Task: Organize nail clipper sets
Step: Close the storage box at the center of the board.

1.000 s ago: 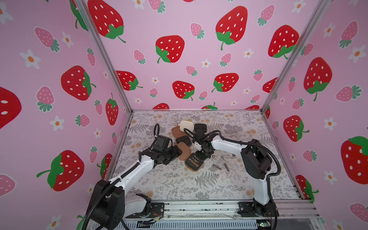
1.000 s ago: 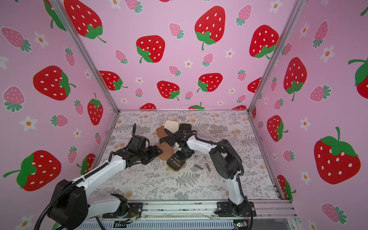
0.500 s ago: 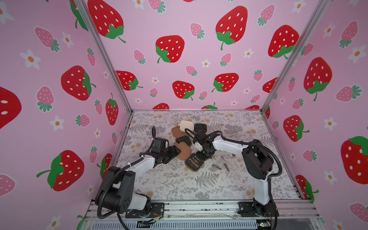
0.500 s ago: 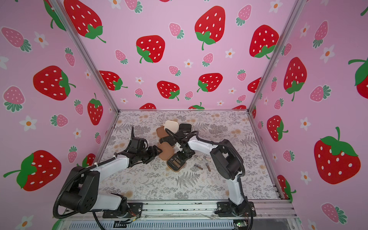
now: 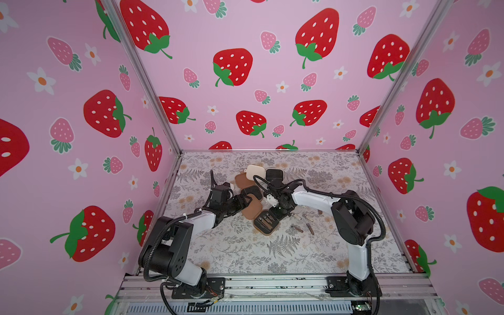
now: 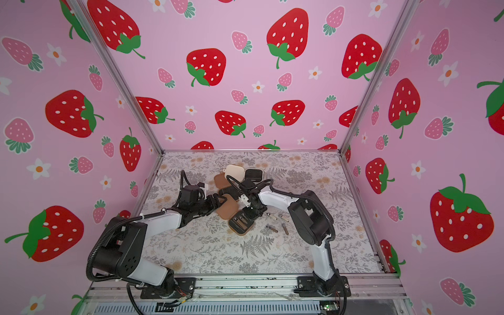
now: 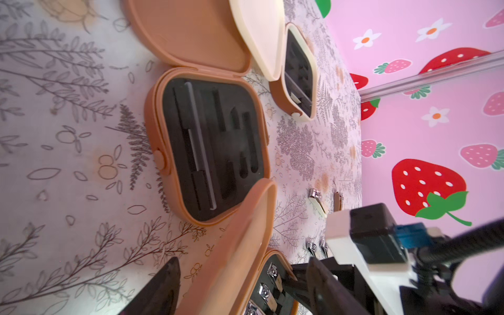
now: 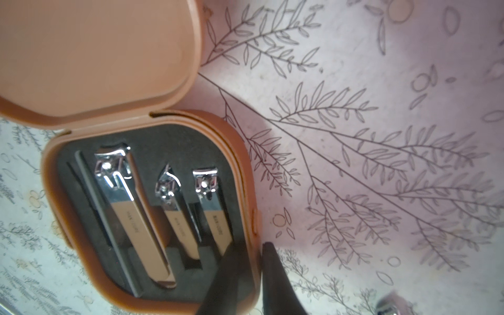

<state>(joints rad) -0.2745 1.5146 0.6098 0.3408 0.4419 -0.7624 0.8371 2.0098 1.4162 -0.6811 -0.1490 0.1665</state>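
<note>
On the fern-print tabletop, the left claw stood spread astride the raised lid of the near brown case. The right claw pinched that case's side rim. The far brown case and the cream case lay open behind it. Three clippers lay parallel in the near case, long axes running away from the hinge, cutting heads toward it. Loose clippers lay just beside the case.
</note>
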